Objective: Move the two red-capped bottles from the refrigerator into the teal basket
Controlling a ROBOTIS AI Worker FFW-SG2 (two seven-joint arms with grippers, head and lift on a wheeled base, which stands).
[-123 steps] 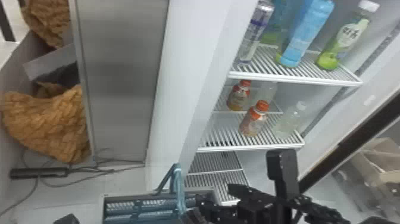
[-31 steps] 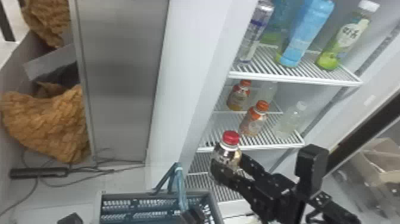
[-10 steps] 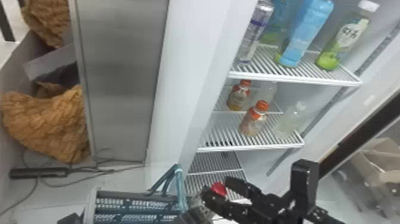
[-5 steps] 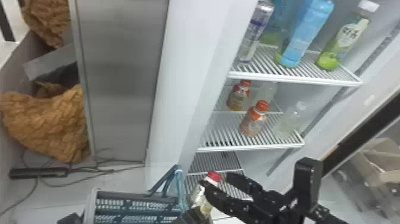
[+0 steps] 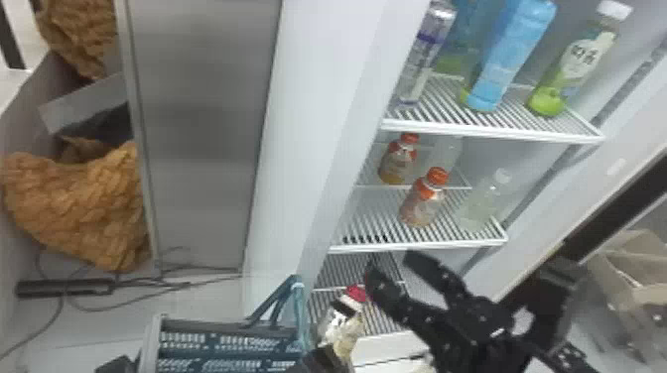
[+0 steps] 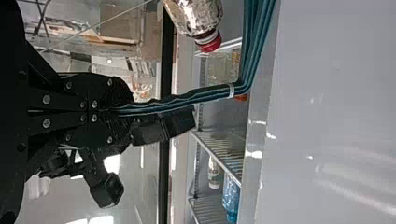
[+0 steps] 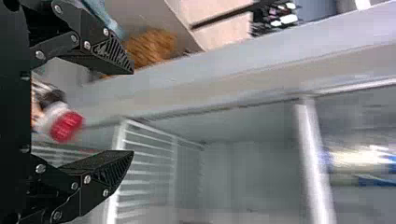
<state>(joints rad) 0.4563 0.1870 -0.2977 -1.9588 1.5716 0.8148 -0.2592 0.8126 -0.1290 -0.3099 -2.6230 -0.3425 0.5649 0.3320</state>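
Refrigerator shelving (image 5: pixel 422 245) holding orange-capped bottles (image 5: pixel 422 203) stands beyond the right end effector (image 5: pixel 389 260), whose fingers are spread open. Near them, a red-capped bottle (image 5: pixel 347 322) tilts between this end effector and the left end effector (image 5: pixel 315 358), which is clamped on the handle (image 5: pixel 270 302) of the teal basket (image 5: pixel 213 326).

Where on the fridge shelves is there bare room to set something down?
The middle shelf looks bare front left, between the front orange-capped bottle and the left wall. The upper shelf is crowded around the blue bottle. Lowest shelf: partly hidden.
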